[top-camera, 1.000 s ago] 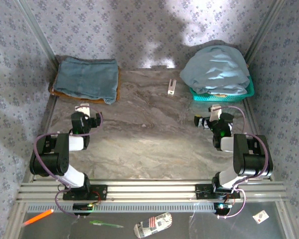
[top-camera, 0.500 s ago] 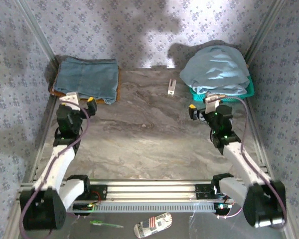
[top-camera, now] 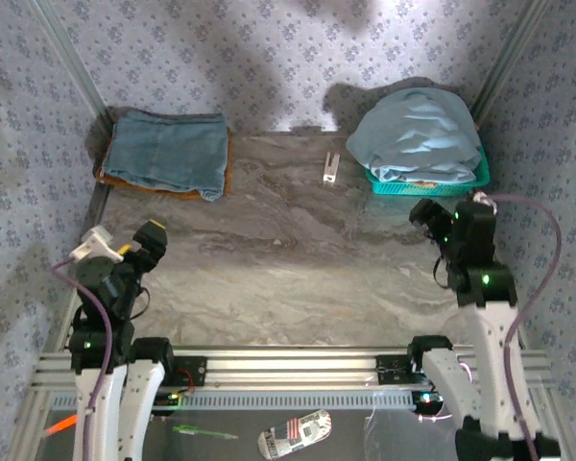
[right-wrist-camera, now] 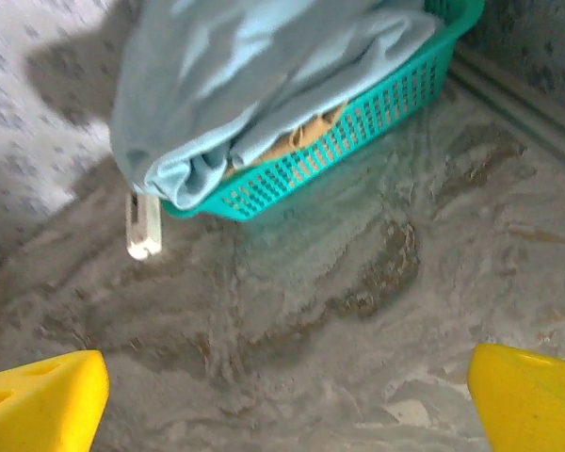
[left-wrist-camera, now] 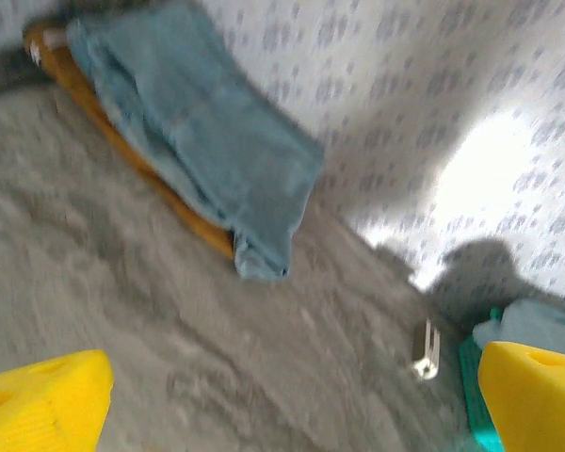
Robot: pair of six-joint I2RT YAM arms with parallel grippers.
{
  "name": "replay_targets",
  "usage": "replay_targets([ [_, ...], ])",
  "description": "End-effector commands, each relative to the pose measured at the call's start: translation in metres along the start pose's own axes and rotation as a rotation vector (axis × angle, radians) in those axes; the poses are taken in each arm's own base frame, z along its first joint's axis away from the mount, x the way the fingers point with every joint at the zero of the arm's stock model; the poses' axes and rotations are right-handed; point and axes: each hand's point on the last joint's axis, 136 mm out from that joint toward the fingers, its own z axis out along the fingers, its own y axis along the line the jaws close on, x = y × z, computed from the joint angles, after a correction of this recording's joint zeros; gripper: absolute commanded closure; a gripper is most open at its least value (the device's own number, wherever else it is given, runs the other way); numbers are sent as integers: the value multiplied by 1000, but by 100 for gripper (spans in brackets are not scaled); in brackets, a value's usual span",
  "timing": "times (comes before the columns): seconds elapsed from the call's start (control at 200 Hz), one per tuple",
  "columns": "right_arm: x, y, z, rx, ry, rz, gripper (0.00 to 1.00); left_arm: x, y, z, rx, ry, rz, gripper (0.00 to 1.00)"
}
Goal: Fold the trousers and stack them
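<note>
Two open, empty grippers and an untouched heap suggest the job is at its very start: picking up the first garment.

From the top camera, the trousers (top-camera: 415, 134) lie bunched in a teal basket (top-camera: 470, 180) at the far right corner of the table (top-camera: 288, 274). At the far left, a folded denim garment (top-camera: 168, 152) rests on a tan-brown garment (top-camera: 161, 186); I take this for the stack. A small white piece (top-camera: 331, 167) lies between the two. The left gripper (top-camera: 146, 244) hangs over the near left of the table, its arm drawn close to its base. The right gripper (top-camera: 430, 215) is raised just on the near side of the basket, pointing toward it.

From the left wrist, the yellow fingertips (left-wrist-camera: 42, 395) stand wide apart with nothing between them. Beyond them are bare table, the denim garment (left-wrist-camera: 198, 132) and the tan-brown garment (left-wrist-camera: 202, 229) under it. This view is blurred.

From the right wrist, the fingertips (right-wrist-camera: 40, 400) are likewise spread and empty above bare table. The trousers (right-wrist-camera: 254, 80) spill over the rim of the basket (right-wrist-camera: 377, 118), well beyond the tips. The white piece (right-wrist-camera: 143, 226) lies just left of the basket.

Next, I judge, the right gripper must reach forward and down onto a fold, close on it, and draw the thin cloth onto the open table. The basket may drag along with it.
</note>
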Motion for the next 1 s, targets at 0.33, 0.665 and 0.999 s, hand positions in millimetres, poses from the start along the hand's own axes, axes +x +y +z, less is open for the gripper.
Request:
replay_targets([
  [0.33, -22, 90, 138, 51, 317, -295, 11, 79, 0, 37, 8, 454, -40, 4],
  [0.665, 4, 124, 240, 187, 394, -566, 4, 93, 0, 45, 11, 539, -1, 4],
  [0.999, 0, 96, 283, 366, 392, -602, 55, 98, 4, 61, -23, 578, -11, 5],
])
